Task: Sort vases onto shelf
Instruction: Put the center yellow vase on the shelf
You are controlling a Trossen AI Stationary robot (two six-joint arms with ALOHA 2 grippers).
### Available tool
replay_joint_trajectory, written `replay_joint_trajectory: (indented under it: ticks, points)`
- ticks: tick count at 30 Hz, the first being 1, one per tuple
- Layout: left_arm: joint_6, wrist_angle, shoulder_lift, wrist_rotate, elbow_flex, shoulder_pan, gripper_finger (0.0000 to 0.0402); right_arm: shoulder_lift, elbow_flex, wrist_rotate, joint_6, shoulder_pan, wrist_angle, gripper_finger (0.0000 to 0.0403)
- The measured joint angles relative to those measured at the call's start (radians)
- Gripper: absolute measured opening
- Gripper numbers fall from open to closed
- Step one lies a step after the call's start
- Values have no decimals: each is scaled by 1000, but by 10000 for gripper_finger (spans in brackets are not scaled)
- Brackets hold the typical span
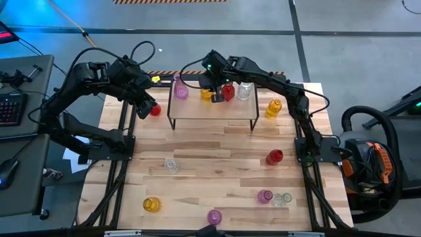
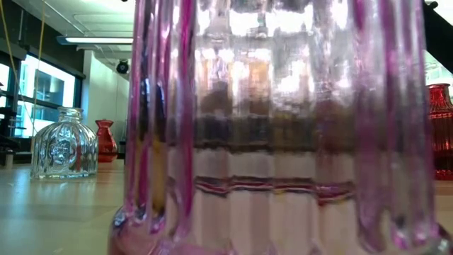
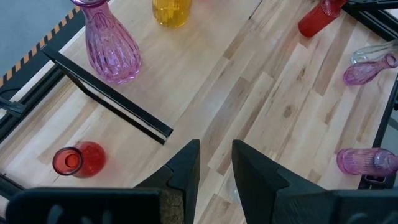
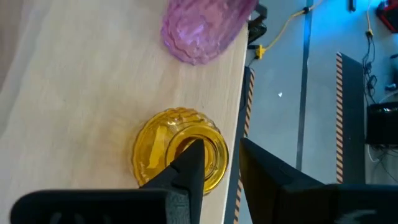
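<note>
The shelf (image 1: 214, 122) stands at the table's far middle. On its top, left to right, are a pink vase (image 1: 179, 89), a yellow vase (image 1: 207, 94), a red vase (image 1: 227, 92) and a clear one (image 1: 245, 90). My right gripper (image 1: 214, 92) is part open at the yellow vase (image 4: 180, 155) near the shelf's far edge. The pink vase (image 4: 199, 28) stands beside it. My left gripper (image 1: 146, 105) hangs open and empty over the table left of the shelf. A red vase (image 3: 78, 160) stands upright on the table beside it. My right gripper holds nothing; its fingers are over the rim of the yellow vase's mouth (image 4: 219, 163). The fingers slant down from the near right. The vase is upright; it looks as if its base is on the shelf top.
More vases are on the table: yellow (image 1: 273, 107) right of the shelf, red (image 1: 274, 157), clear (image 1: 172, 164), yellow (image 1: 151, 205), pink (image 1: 264, 196), clear (image 1: 283, 199), and pink (image 1: 214, 216) at the near edge, which fills the low view (image 2: 283, 127).
</note>
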Motion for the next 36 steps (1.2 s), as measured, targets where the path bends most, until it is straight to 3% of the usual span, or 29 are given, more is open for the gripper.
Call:
replay_joint_trajectory:
  ticks: [36]
  points:
    - [0, 0, 0, 0, 0, 0, 85, 7, -1, -5, 36, -26, 58, 83]
